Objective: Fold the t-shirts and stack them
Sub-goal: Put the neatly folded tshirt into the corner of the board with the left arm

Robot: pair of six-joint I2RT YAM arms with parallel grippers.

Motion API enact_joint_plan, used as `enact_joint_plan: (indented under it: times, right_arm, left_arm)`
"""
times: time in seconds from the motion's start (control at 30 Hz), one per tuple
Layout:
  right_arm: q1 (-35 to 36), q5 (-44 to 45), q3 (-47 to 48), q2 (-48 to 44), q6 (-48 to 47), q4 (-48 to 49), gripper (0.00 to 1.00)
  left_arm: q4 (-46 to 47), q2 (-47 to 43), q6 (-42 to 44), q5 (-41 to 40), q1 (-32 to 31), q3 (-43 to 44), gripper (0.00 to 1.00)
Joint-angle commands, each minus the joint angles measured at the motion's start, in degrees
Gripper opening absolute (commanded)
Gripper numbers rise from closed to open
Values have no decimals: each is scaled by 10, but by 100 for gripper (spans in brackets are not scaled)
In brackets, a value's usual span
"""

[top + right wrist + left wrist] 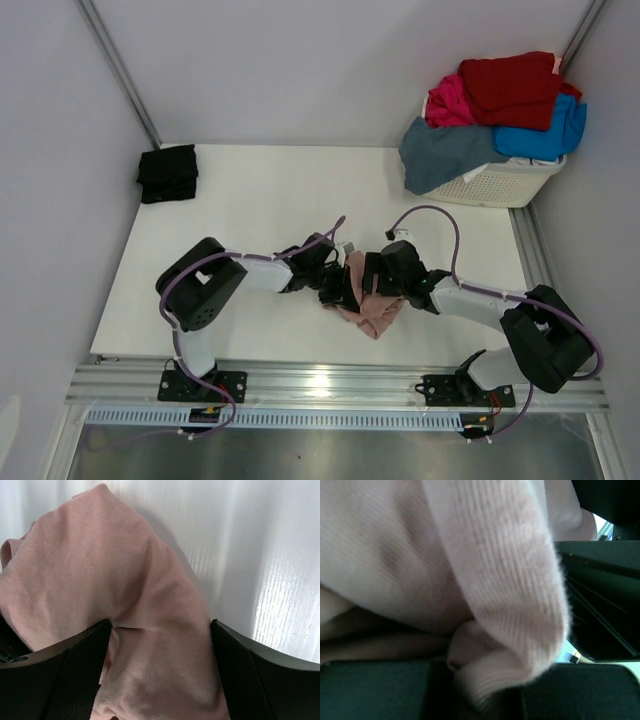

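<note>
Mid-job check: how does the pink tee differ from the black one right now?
The pink t-shirt lies crumpled at the near middle of the table; the black t-shirt sits folded at the far left corner. The left claw pinches the pink one and the right claw straddles it; nothing touches the black one. Both lie on the white tabletop.

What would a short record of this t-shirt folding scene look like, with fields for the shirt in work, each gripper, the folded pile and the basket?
Shirt in work: dusty-pink t-shirt, crumpled on the table between both arms
Left gripper: closed on a fold of the pink cloth
Right gripper: open, one finger on either side of the cloth
Folded: black t-shirt, far left corner
Basket: white laundry basket, far right, heaped with red, magenta, bright-blue and slate-blue shirts
</note>
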Motion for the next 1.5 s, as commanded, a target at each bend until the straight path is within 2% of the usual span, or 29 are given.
enact_joint_plan:
  times: [0.0, 0.2, 0.3, 0.43, 0.6, 0.77, 1.07, 1.13, 1.17, 1.2, 1.3, 1.47]
  right_arm:
    - [8, -9, 0, -23, 10, 27, 85]
    - [8, 24, -4, -64, 1, 18, 86]
    - [7, 32, -16, -116, -14, 33, 88]
    - [-3, 37, -16, -181, -23, 24, 98]
    - [-28, 42, 16, -228, -38, -34, 99]
    - [-28, 42, 21, -271, -44, -53, 99]
    - [-28, 48, 19, -322, -53, -91, 99]
    - [-28, 48, 19, -328, -52, -105, 99]
    - [-28, 48, 19, -334, -53, -107, 99]
    - [-28, 48, 19, -338, -53, -117, 99]
    - [-27, 51, 21, -349, -55, -135, 99]
    - [-28, 51, 16, -368, -55, -150, 99]
  left_arm:
    - [-69, 46, 19, -23, -22, -25, 1]
    - [-133, 14, 41, -91, -19, -8, 1]
    - [-170, -6, 47, -123, -5, 10, 0]
    - [-200, -30, 55, -146, 34, 29, 1]
    - [-228, -37, 60, -161, 98, 52, 0]
    - [-274, -20, 81, -197, 160, 107, 1]
    - [-374, 51, 146, -278, 279, 294, 0]
    - [-363, 62, 175, -250, 307, 342, 0]
    - [-370, 74, 168, -268, 312, 354, 1]
    - [-413, 86, 161, -315, 317, 413, 1]
    - [-467, 127, 163, -320, 350, 492, 0]
    - [-468, 125, 159, -306, 414, 519, 0]
